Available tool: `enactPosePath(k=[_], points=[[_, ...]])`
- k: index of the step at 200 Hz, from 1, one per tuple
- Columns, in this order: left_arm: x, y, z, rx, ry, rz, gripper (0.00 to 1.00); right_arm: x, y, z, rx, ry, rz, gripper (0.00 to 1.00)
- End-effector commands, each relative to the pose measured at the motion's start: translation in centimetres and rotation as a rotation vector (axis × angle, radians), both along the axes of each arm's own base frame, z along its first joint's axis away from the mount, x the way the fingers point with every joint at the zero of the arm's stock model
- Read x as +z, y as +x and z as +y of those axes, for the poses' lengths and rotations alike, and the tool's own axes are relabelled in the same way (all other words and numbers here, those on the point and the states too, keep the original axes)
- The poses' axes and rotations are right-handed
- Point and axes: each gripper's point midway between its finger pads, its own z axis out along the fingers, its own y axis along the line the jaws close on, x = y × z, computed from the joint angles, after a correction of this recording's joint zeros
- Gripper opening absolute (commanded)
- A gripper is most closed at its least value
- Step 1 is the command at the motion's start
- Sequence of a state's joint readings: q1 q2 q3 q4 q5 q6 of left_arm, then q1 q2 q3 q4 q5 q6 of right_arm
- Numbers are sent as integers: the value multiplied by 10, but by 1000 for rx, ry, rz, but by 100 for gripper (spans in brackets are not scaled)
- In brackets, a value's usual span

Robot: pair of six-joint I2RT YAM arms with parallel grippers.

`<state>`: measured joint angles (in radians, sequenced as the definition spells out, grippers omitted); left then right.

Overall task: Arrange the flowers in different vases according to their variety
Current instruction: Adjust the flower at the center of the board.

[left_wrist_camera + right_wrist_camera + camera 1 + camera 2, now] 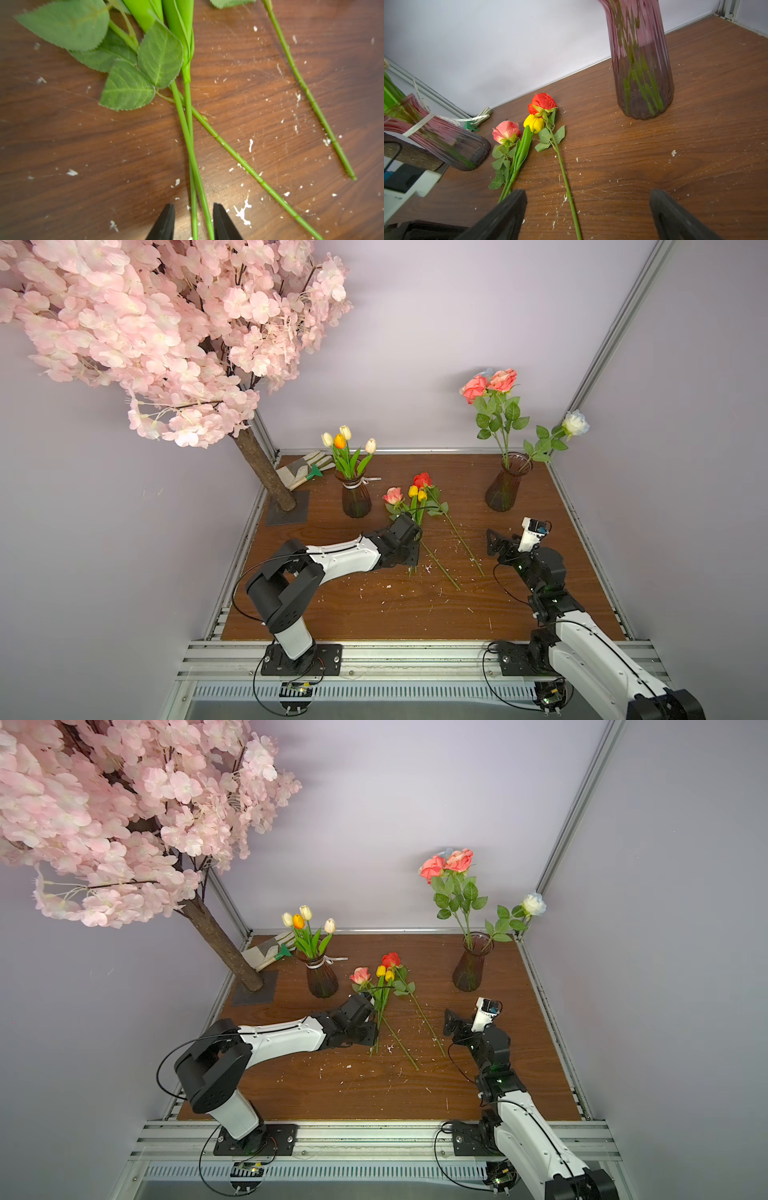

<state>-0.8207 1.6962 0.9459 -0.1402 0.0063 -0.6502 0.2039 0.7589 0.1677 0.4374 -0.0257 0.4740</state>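
Note:
Two yellow tulips (417, 492), a pink rose (393, 494) and a red rose (422, 479) lie mid-table. My left gripper (193, 205) is low over them, its jaws either side of the two tulip stems (192, 158) with a small gap still showing, so it is open. In both top views its fingers are hidden under the wrist (405, 537). The ribboned vase (355, 499) holds cream and orange tulips (340, 439). The plain vase (503, 487) holds pink roses (488, 385) and a white rose (575, 423). My right gripper (588, 193) hovers wide open and empty, just right of the red rose's stem (564, 176).
A pink blossom tree with a thick trunk (262, 468) stands at the back left, its crown overhanging. Work gloves (303, 468) and a small green tool (316, 472) lie behind the ribboned vase. White flecks litter the wooden table (374, 605). Aluminium rails (582, 531) edge it.

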Motion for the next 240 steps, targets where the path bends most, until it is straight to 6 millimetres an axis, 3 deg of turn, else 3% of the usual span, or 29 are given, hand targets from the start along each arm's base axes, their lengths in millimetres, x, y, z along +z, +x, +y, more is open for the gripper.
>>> enactPosePath(k=[1,117,143,240], points=[[-7,-6,-4,-20,49,9,35,15,4,-1,-16,19,-48,100],[-21,-14,-14,-46,100,24,30,11,4,-2,-21,12,-31,100],[-23,-14,-12,-43,116,22,23,12,4,-2,-24,11,-33,100],[20,-15,-5,-26,77,-50,13,11,4,-2,-22,9,-31,99]])
